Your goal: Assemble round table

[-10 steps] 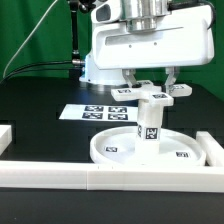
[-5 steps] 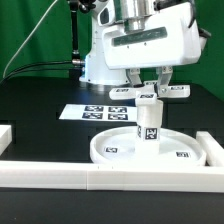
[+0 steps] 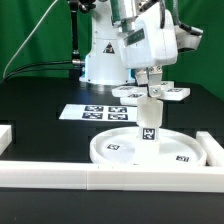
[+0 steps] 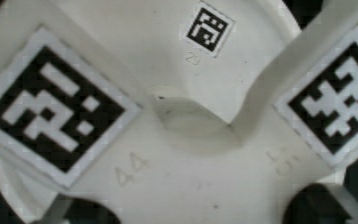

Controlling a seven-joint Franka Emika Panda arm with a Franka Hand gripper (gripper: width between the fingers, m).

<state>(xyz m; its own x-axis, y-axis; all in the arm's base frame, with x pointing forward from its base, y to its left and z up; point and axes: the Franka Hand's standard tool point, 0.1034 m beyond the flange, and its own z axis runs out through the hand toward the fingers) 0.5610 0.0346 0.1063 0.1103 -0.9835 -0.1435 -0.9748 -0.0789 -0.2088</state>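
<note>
Surface: black table (image 3: 35,110); marker board (image 3: 92,112) lies flat, mid-far; round disc (image 3: 108,150) near right; white border rail (image 3: 60,178) along near edge.

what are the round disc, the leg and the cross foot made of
Round disc: likely white plastic, smooth matte, moulded rim. Leg: same-looking white plastic, printed tag stuck on. Cross foot: same, uniform white with soft rounded edges in the wrist view.
</note>
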